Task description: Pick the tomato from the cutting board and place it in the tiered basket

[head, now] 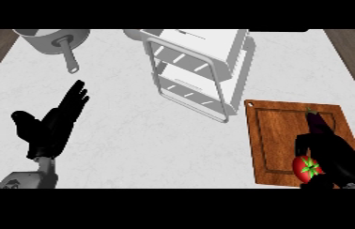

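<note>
one step of the task looks under way, none finished. the tomato [307, 167] sits at the near right corner of the cutting board [277, 139], not yet lifted as far as the view shows. the right hand [331, 153] is over it: dark fingers [337, 169] curl down along the tomato's right side and a shorter part of the hand lies above its top left. they appear to close round it, but whether contact is made on both sides i cannot tell.

the tomato lies just left of the right hand's fingers, partly hidden under them. an eggplant [319, 124] lies on the board just beyond the fingertips' far side, near the hand.

orientation: the tomato is nearly round, so no clear long axis. its green calyx faces up and slightly right, toward the fingers.

left: lift, carry across to the tiered basket [197, 68], which stands well apart, up and to the left of the right hand, then release into a tier.

the left hand [52, 122] rests at the view's left, fingers straight and spread, holding nothing. a saucepan [52, 39] stands beyond its fingertips.
</note>
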Motion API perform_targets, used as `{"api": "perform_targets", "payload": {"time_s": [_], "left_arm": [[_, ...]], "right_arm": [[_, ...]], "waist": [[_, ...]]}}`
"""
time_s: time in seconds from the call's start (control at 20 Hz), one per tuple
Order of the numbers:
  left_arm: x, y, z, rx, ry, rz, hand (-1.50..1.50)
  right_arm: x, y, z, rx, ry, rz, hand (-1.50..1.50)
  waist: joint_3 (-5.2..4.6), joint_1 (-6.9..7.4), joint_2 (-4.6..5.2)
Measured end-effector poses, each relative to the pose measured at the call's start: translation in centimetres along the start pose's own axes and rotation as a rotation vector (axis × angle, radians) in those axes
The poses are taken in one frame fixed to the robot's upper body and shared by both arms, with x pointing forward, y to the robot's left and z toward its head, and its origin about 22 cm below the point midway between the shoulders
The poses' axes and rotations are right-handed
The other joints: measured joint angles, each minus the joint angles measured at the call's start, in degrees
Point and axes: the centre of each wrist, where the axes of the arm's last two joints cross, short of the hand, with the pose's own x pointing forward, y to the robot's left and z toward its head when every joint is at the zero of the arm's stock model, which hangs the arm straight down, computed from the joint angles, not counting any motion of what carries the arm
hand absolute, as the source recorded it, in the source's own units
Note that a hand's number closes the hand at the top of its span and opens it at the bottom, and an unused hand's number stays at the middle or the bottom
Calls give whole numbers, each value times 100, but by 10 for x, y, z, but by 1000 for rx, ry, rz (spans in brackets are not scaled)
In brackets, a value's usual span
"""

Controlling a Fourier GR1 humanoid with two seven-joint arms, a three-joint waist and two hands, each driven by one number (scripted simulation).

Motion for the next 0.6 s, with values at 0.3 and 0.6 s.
{"api": "perform_targets", "payload": {"time_s": [0.3,0.6], "left_arm": [[7,6,4,-2,-2,5,0],[2,10,2,2,3,7,0]], "right_arm": [[-50,-10,-15,-10,67,4,150],[-96,-32,-21,-162,126,-17,150]], "waist": [[-5,31,-6],[50,7,33]]}}
